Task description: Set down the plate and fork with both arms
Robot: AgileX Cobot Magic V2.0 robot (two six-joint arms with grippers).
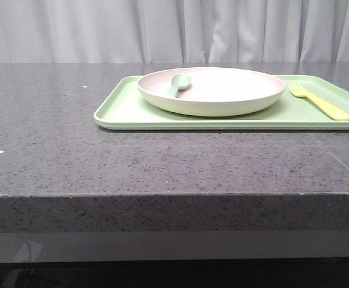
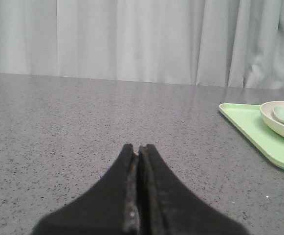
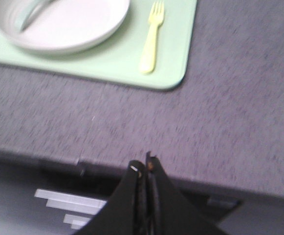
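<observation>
Grey speckled counter (image 1: pixel 54 150) before a pale curtain (image 1: pixel 72 30). On it, toward the right, a flat light-green tray (image 1: pixel 123 108) holding the plate (image 1: pixel 234 90), cream-pink inside, with a grey-green spoon (image 1: pixel 177 84) resting in it. Just beside the plate on the tray's right part, apart from it, the fork (image 1: pixel 318 103), yellow, tines pointing away. Left gripper (image 2: pixel 138 147) low over bare counter, well left of the tray, fingers pressed together, holding nothing. Right gripper (image 3: pixel 144 166) back near the counter's front edge, seemingly closed and empty, though blurred. Risks from here: spoon sliding out if the plate tilts when lifted; thin fork slipping from a pinch.
</observation>
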